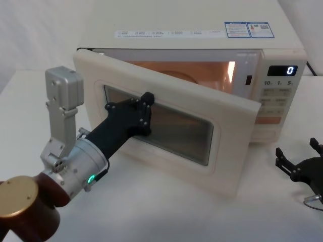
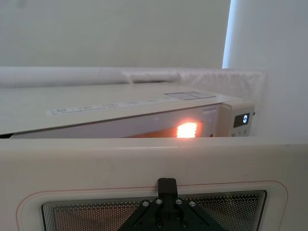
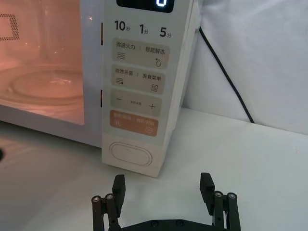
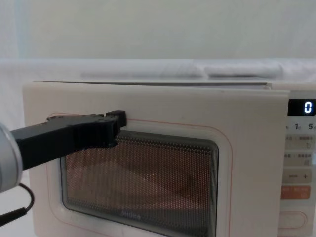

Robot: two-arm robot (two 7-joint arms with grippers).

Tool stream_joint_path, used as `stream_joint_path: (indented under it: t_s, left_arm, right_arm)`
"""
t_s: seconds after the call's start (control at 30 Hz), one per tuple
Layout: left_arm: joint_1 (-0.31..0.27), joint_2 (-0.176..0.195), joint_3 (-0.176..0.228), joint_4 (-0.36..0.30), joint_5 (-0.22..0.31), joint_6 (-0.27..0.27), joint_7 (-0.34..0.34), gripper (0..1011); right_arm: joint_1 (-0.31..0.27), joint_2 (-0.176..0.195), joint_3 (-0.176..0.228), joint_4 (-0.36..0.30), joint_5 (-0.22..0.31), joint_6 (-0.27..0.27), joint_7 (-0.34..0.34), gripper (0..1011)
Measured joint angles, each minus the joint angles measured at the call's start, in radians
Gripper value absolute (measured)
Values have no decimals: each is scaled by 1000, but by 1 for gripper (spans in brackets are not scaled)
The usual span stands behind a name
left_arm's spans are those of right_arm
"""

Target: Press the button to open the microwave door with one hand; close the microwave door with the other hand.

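Observation:
The microwave door stands partly open, swung out from its left hinge, and the lit orange cavity shows behind it. My left gripper is shut, its tip against the upper edge of the door's mesh window. The same tip appears in the left wrist view and the chest view. The blank cream pill-shaped button sits at the bottom of the control panel. My right gripper is open, low over the table a short way in front of the button, touching nothing.
The microwave fills the back of the white table. The display reads 0. An orange key lies just above the button. A black cable runs down behind the microwave's right side.

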Motion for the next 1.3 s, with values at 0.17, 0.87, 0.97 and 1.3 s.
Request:
stream_joint_path:
  t_s: [0.17,0.87,0.97,1.3]
  left_arm:
    - [-27,-19,10,22,20,3,3,0]
    - [-106,-96,36,98,127,-2,32,0]
    - [-116,-107,38,112,150,-7,35,0]
    - [-148,-148,43,152,198,-6,35,0]
  right_arm:
    - [0,0,0,0,0,0,0,1002]
    - [0,0,0,0,0,0,0,1002]
    - [0,0,0,0,0,0,0,1002]
    - [0,0,0,0,0,0,0,1002]
